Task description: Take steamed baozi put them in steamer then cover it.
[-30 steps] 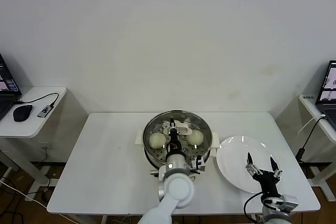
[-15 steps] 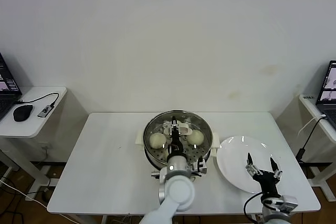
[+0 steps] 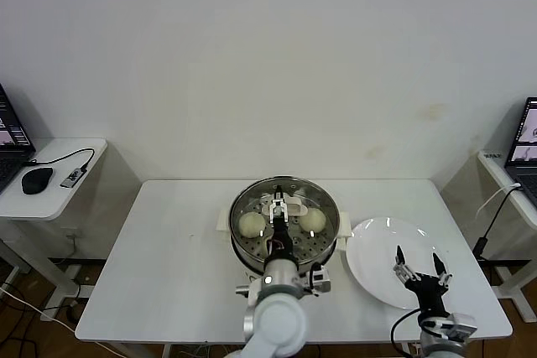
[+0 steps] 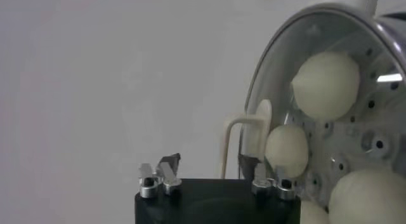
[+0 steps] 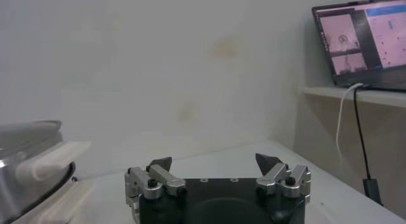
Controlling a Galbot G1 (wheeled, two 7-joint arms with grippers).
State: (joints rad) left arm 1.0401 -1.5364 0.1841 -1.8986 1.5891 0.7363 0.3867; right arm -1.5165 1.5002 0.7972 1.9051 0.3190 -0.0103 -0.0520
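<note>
- White table (image 3: pixel 168 249) is carrying the steamer (image 3: pixel 323 199); baozi (image 3: pixel 251 224) are sitting inside.
- I am holding my left claw (image 3: pixel 282 210) spread there; retreating carelessly risks nudging the lid.
- Right claw (image 3: pixel 417 267), spread, is waiting over the plate (image 3: pixel 369 249).

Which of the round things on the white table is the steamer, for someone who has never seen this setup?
On the white table, look at its middle, toward the back edge. The steamer is the round shiny steel pot with cream side handles and a perforated tray holding baozi. The white plate on its right is flat and bare.
</note>
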